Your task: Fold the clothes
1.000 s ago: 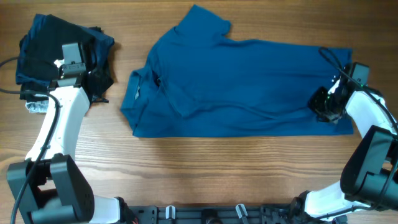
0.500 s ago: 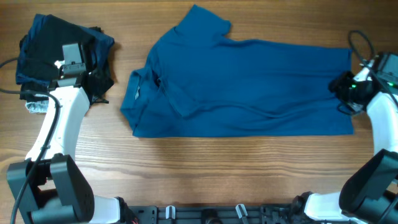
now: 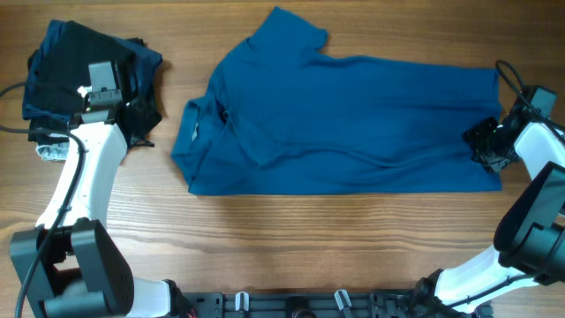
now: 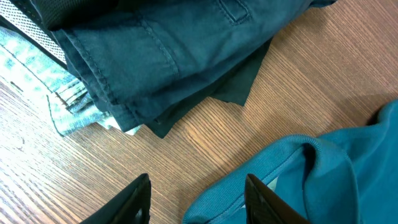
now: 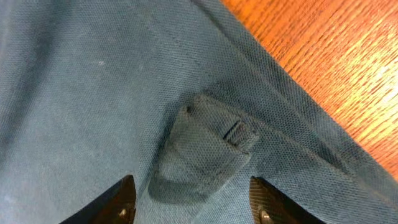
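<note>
The medium-blue polo shirt (image 3: pixel 344 124) lies spread across the table, collar to the left, hem to the right, one side folded in. My right gripper (image 3: pixel 488 146) is open and empty over the shirt's lower right hem corner. In the right wrist view its fingers (image 5: pixel 193 202) straddle a small turned-up fold of hem fabric (image 5: pixel 205 149). My left gripper (image 3: pixel 132 110) is open and empty over the bare wood left of the collar. In the left wrist view its fingers (image 4: pixel 196 199) hover above the wood, with the collar (image 4: pixel 298 168) at lower right.
A pile of dark navy, black and denim garments (image 3: pixel 84 66) sits at the far left under the left arm; it also shows in the left wrist view (image 4: pixel 155 56). The right arm's cable (image 3: pixel 512 79) loops above the shirt's right edge.
My right gripper pulled off the hem to the right, then came back down onto the lower right corner. The shirt's right edge lies flatter. The left arm has not moved.
</note>
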`<action>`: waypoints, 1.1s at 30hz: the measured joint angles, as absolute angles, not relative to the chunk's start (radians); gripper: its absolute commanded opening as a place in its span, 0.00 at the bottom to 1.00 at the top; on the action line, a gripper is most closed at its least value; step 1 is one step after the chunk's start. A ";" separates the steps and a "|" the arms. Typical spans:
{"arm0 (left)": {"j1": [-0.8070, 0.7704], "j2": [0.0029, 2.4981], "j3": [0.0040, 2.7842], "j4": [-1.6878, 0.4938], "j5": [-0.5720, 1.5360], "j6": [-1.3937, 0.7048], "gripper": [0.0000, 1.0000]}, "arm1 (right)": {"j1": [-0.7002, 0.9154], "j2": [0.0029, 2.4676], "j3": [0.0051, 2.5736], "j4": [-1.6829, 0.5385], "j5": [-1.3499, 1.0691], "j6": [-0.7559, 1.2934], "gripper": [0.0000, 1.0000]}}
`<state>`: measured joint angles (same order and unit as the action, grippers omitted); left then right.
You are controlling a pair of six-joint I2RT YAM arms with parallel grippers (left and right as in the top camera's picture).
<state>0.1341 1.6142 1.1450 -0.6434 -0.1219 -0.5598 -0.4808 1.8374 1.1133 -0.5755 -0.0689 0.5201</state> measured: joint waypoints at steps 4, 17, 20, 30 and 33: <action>0.134 1.614 1.145 -0.644 -0.122 -0.560 0.48 | -0.481 1.840 1.113 -0.555 -0.070 0.574 0.63; 0.134 1.614 1.145 -0.644 -0.122 -0.559 0.48 | -0.482 1.840 1.108 -0.187 -0.432 0.442 0.64; 0.134 1.614 1.145 -0.648 -0.122 -0.559 0.48 | -0.513 1.840 1.144 -0.276 -0.476 0.305 0.67; 0.134 1.614 1.145 -0.663 -0.122 -0.559 0.50 | -0.609 1.814 1.156 -0.356 -0.403 -0.492 0.56; 0.134 1.614 1.145 -0.681 -0.122 -0.559 0.50 | -0.609 1.816 1.156 -0.351 -0.402 -0.692 0.61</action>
